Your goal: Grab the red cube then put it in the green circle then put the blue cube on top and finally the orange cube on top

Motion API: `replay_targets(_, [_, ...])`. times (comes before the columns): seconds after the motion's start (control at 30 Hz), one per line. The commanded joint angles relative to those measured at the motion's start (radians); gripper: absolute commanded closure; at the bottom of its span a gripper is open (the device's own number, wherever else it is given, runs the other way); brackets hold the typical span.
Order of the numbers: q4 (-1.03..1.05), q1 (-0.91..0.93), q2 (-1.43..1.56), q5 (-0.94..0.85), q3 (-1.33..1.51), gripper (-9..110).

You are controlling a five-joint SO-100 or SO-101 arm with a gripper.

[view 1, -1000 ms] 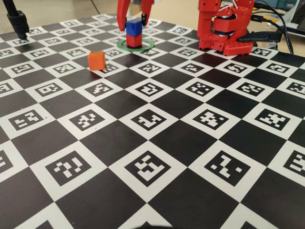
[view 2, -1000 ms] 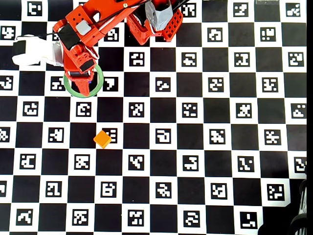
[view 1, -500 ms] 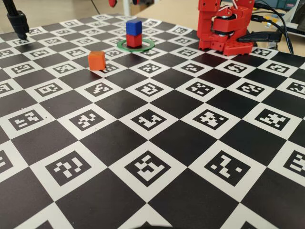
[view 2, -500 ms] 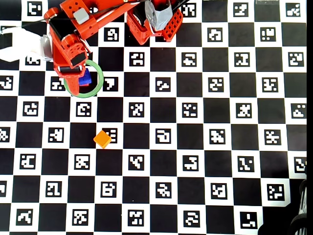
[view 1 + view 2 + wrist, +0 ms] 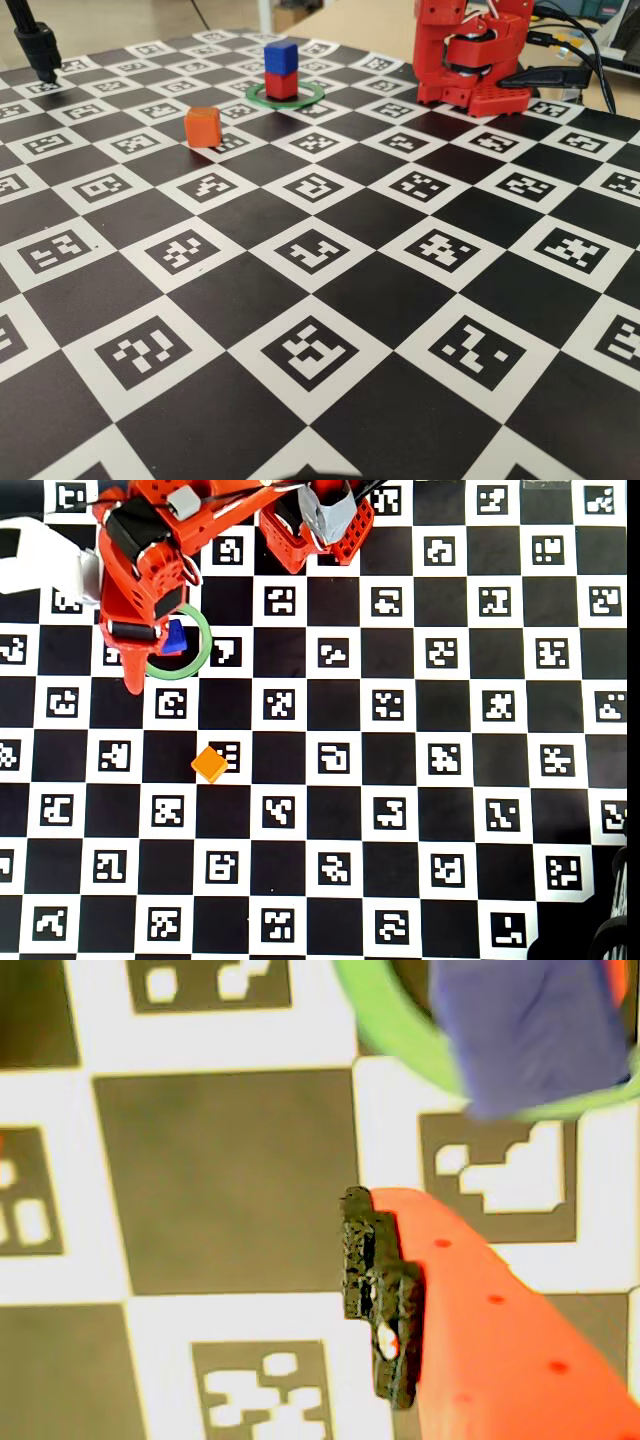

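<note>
The whole tabletop [image 5: 330, 300] is a black-and-white checkerboard, every white square printed with a small black coded marker; the surface is matte and shows a soft glare near the front edge in the fixed view. At the far right corner the arm's red base [image 5: 470, 60] stands bolted together, with black cables [image 5: 590, 50] trailing behind it across a pale wooden top, and a black stand foot [image 5: 40, 50] sits at the far left corner.

From overhead, the claw [image 5: 133, 675] hangs above the board with one long red finger [image 5: 133, 680] pointing down the picture; a white piece [image 5: 40, 565] sticks out to the left of the wrist. I cannot tell how far open it is, since only one finger shows clearly, in the wrist view too [image 5: 490, 1340], but nothing is in it there.

Just to the right of that finger lies the green circle [image 5: 200, 650], partly under the arm. Inside it the blue cube [image 5: 176, 638] peeks out, and the fixed view shows it sitting squarely on the red cube [image 5: 281, 85], the pair upright within the ring. In the wrist view the blue block looms blurred above the fingertip.

The orange cube [image 5: 210, 764] rests alone on the board, well apart from the claw, below and to its right in the overhead view, tilted diamond-wise to the squares.
</note>
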Motion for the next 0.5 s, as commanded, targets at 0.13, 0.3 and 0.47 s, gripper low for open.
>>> replay_targets(0.13, [0.025,-0.118,-0.046,0.225,-0.101,62])
replay_targets(0.3, [0.026,-0.213,-0.064,0.430,-0.098,61])
replay_targets(0.47, [0.032,-0.304,-0.106,0.641,-0.092,61])
